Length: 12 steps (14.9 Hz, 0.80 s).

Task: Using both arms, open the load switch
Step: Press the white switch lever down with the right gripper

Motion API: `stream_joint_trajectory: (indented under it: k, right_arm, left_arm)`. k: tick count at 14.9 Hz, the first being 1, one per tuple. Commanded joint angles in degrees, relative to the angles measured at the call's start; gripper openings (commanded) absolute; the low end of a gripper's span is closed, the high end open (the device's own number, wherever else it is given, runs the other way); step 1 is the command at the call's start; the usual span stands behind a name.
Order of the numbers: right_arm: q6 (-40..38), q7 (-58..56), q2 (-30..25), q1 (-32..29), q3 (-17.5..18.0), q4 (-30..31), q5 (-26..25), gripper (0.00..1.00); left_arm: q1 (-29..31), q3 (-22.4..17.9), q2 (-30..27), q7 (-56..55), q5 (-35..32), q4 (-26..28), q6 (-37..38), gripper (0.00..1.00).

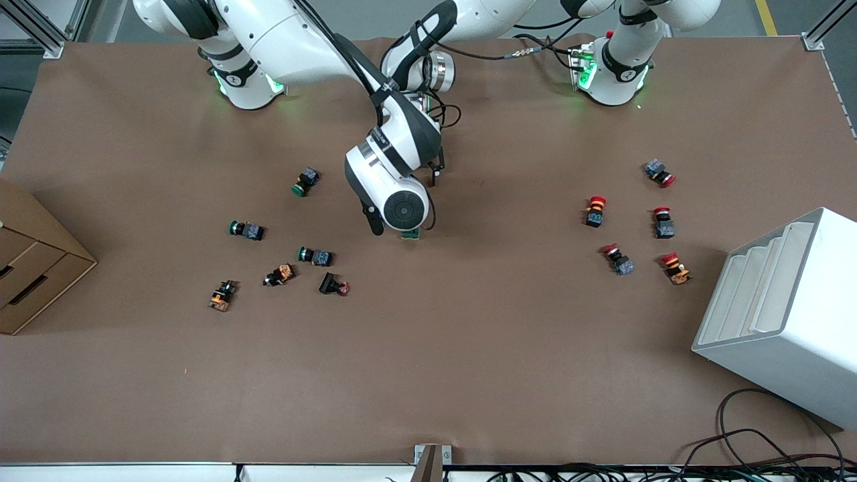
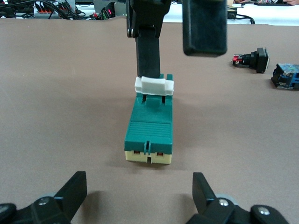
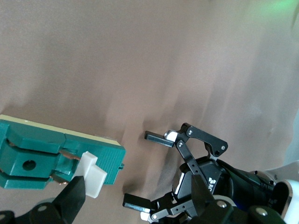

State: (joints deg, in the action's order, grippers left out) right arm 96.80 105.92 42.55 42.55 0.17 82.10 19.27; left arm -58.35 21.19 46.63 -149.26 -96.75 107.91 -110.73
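The load switch (image 1: 410,233) lies in the middle of the table, a dark green block with a cream end and a white tab (image 2: 154,86). In the front view the right hand covers most of it. My right gripper (image 1: 398,229) stands open over the switch's tab end, with both fingers clear of the switch. My left gripper (image 2: 140,196) is open and low, a short way off the switch's cream end (image 2: 147,157), touching nothing. The right wrist view shows the switch (image 3: 56,156) and the open left gripper (image 3: 135,169).
Several green and orange push-buttons (image 1: 315,256) lie toward the right arm's end, several red ones (image 1: 595,210) toward the left arm's end. A cardboard box (image 1: 33,261) and a white rack (image 1: 783,321) stand at the table's two ends. Cables (image 1: 756,442) trail along the front edge.
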Motion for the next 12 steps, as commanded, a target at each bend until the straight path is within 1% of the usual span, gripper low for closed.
stream_joint_trajectory:
  k: [1,12]
  right_arm:
    - [0.2,0.4,-0.1,0.7,-0.3,1.6,0.6,1.0]
    - [-0.2,0.2,-0.4,0.5,-0.3,1.6,0.2,1.0]
  left_arm:
    - [0.1,0.1,-0.1,0.2,0.8,-0.5,0.6,1.0]
    - [0.1,0.1,-0.1,0.3,0.8,-0.9,0.6,1.0]
